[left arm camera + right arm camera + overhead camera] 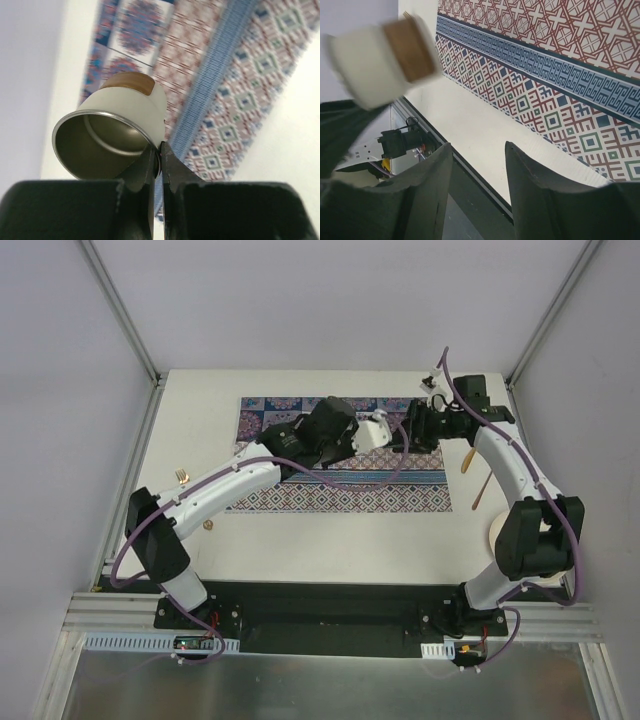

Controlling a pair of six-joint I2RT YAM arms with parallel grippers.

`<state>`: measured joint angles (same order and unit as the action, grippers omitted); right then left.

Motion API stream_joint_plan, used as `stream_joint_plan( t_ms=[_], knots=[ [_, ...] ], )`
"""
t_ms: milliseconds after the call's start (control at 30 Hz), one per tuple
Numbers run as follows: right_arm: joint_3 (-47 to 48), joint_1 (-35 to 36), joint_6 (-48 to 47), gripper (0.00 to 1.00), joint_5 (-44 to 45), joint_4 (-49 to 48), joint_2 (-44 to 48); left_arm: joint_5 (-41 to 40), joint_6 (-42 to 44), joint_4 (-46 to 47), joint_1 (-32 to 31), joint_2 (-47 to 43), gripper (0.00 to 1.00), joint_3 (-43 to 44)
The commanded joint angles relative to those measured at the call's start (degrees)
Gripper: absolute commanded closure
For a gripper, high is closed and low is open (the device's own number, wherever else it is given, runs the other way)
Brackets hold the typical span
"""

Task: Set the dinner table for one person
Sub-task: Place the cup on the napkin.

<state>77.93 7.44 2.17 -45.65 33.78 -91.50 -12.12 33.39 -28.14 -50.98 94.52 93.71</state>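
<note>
White, flat and matte, the table (330, 540) fills the scene, w/ aluminium rails (138, 470) down its sides. A cloth mat (380, 495) w/ blue-and-red geometric bands lies flat at the far middle. Its near edge is straight, and bare table runs from there to the arm bases. A small gold item (182, 476) sits on the left, well apart from the mat. Just right of the mat lie thin wooden utensils (467, 458). Nearer on the right is a pale round disc (492, 532), partly hidden by the right arm (can't tell what it is).

The cup (378, 430) is a white cylinder w/ a shiny metal inside and rim and a brown cork-like band at its base. It is tipped on its side over the mat's far part.

The left claw (159, 156) is almost closed, pinching the cup's wall at the rim, one finger inside and one outside. The right claw (477, 150) is about half open w/ nothing between its fingers. It hangs just right of the cup, apart from it, by the mat's far-right end.
</note>
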Motion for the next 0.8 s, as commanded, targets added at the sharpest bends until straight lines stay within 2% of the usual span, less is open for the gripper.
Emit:
stream_joint_plan(
  t_ms=[0,233,467,767],
  knots=[
    [3.9,-0.8,-4.5,0.5,-2.7,4.8,-0.8,15.8,-0.9,-5.7,-0.3,-6.3,1.0,-5.1],
    [4.2,0.3,-4.8,0.46,-4.0,6.4,-1.0,25.6,-0.7,-8.6,-0.4,-9.4,1.0,-6.2],
    [2.2,4.6,-3.6,0.45,-1.4,6.1,1.2,28.6,-1.7,-9.7,-0.5,-5.5,1.0,-3.9],
    [3.8,6.4,-2.4,0.46,-1.0,5.8,0.0,30.7,-2.4,-10.4,-1.1,-2.2,1.0,-1.7]
  ],
)
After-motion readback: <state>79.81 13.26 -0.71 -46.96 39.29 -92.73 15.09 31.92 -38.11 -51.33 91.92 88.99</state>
